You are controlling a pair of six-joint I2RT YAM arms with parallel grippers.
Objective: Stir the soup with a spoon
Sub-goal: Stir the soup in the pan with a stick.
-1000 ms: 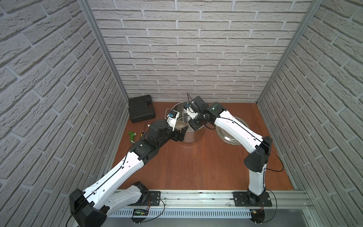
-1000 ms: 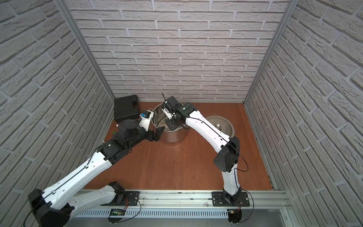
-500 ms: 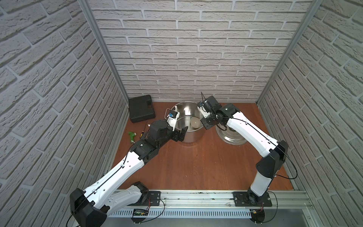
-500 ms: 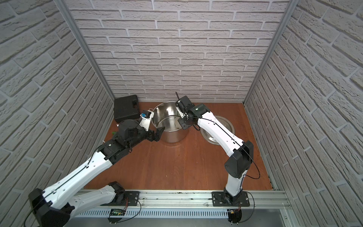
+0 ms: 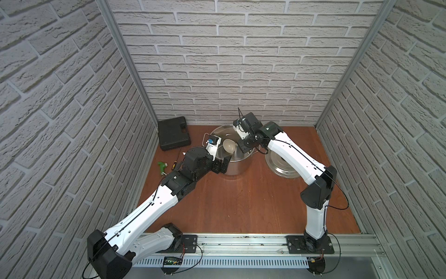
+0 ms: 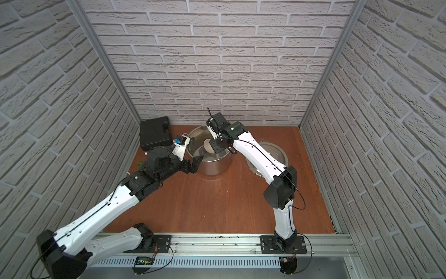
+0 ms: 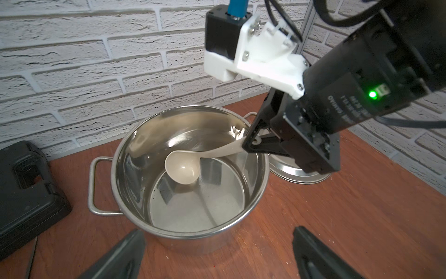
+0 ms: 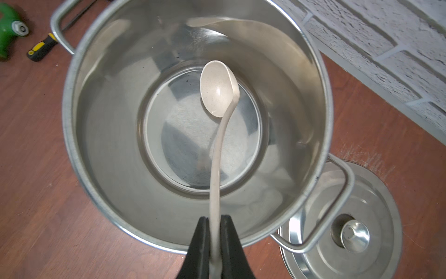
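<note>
Right wrist view: the right end effector is clamped on the slim handle of the cream-beige plastic ladle, whose bowl hangs inside the shiny stainless-steel stockpot at the far centre of the wooden tabletop. The left end effector, jaws wide apart, hovers beside the stockpot's near-left wall.

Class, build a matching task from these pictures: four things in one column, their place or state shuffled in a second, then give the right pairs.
Column one
1 ladle
2 lid
3 black case
4 left gripper

Column two
a open, holding nothing
b at the far left corner of the table
c lying flat beside the pot
d bowl inside the pot, handle gripped

Pairs: 1-d, 2-c, 3-b, 4-a
</note>
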